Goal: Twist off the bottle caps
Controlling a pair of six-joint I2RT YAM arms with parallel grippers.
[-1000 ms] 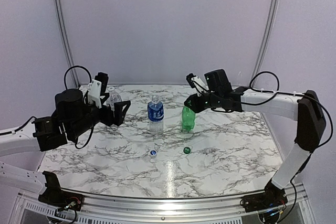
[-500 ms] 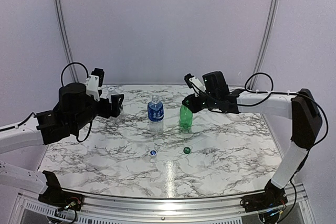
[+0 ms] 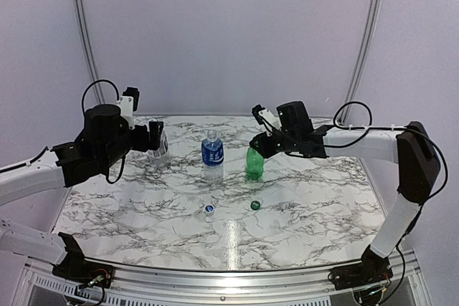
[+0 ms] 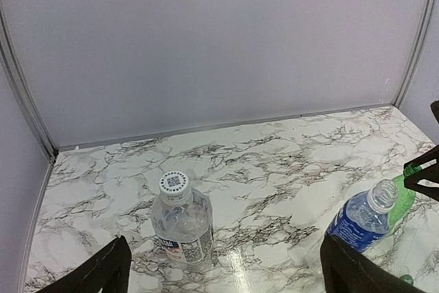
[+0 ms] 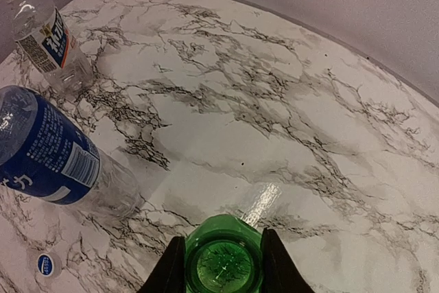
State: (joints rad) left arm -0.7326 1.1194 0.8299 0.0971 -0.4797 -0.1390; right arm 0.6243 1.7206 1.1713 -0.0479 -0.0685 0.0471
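Two of the three look done. The blue cap [image 3: 209, 208] and the green cap [image 3: 255, 206] lie loose on the bench [image 3: 308, 198], in front of the open blue-labelled bottle [image 3: 212, 154] and the green bottle [image 3: 254, 163].

The white cap [image 4: 174, 182] is not yet off the clear bottle [image 4: 182, 221], which stands upright at far left. The left claw [image 4: 225, 252] hangs near it with its fingers wide apart, touching nothing. The right claw [image 5: 224, 245] is clamped around the green bottle's top.

The white cap bears a QR code. The label print and the blue label's white characters are too small to read.
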